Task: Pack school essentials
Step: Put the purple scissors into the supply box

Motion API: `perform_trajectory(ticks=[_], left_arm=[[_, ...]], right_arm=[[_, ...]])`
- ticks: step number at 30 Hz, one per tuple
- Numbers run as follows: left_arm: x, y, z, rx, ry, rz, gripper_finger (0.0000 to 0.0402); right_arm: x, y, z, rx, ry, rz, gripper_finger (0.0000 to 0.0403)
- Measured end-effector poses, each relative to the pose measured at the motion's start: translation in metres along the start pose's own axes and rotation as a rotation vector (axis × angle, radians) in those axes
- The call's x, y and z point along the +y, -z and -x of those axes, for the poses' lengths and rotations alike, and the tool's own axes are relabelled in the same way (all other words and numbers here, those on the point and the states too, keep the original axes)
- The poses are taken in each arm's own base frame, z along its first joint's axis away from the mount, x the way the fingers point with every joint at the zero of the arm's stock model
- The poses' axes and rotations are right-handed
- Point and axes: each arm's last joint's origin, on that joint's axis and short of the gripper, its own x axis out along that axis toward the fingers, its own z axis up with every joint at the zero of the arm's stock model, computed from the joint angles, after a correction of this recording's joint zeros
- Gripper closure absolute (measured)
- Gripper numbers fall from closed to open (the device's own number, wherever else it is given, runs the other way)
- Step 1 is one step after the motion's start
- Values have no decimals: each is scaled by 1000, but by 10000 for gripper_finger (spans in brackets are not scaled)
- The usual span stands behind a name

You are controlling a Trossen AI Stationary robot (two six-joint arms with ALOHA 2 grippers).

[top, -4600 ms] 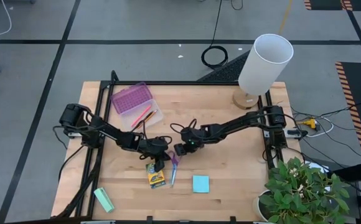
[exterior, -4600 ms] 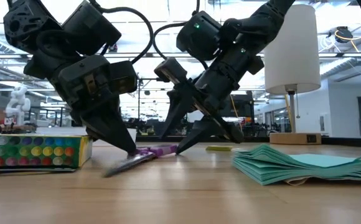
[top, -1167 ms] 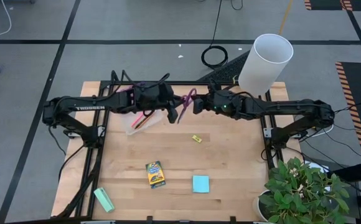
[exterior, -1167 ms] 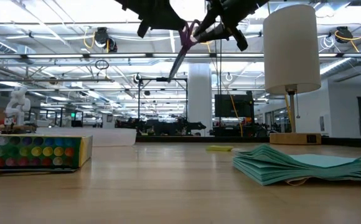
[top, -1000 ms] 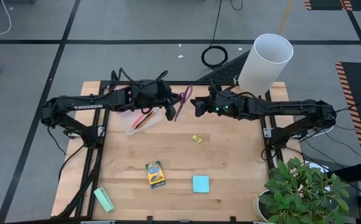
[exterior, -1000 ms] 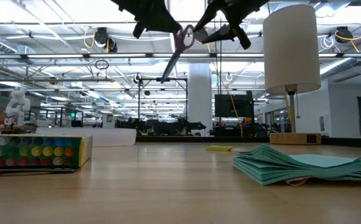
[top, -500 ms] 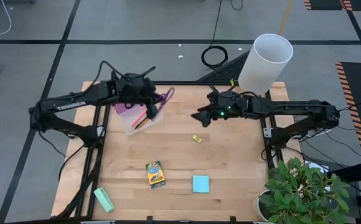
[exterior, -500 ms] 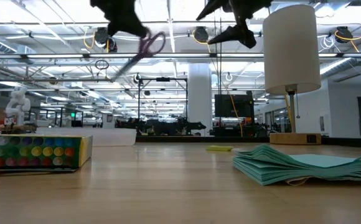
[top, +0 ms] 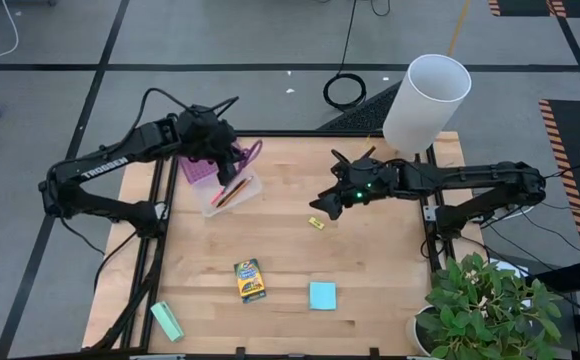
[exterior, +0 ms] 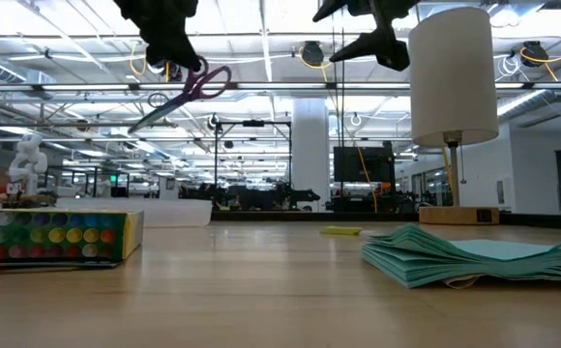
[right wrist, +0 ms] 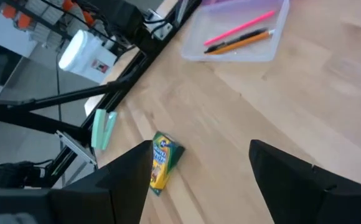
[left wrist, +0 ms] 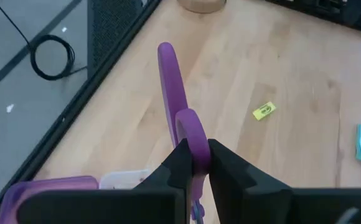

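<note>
Cyan sticky-note pad (top: pixel 322 295) and crayon box (top: pixel 250 280) sit at the near side of the table, well below both grippers. The right gripper (top: pixel 328 201) hangs with fingers spread wide, holding nothing, with the tiny yellow piece (top: pixel 316 222) just beside it. Farther back, the left gripper (top: pixel 232 160) is clamped on the purple-handled scissors (top: pixel 249 155), up in the air right over the clear tray (top: pixel 232 190) holding pens (top: pixel 228 190).

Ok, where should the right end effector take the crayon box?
Straight down, closing across the long edges of the yellow-green cardboard crayon box near its middle. It lies flat on the wooden table, clear all round; its narrow width should suit the open right end effector.
</note>
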Motion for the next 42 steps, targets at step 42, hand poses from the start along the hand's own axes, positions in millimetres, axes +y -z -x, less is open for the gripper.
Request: perform_trajectory(ticks=[42], left_arm=[[60,42,-111,559,174,6,359]], right_arm=[[3,5,0,12,-3,44,145]])
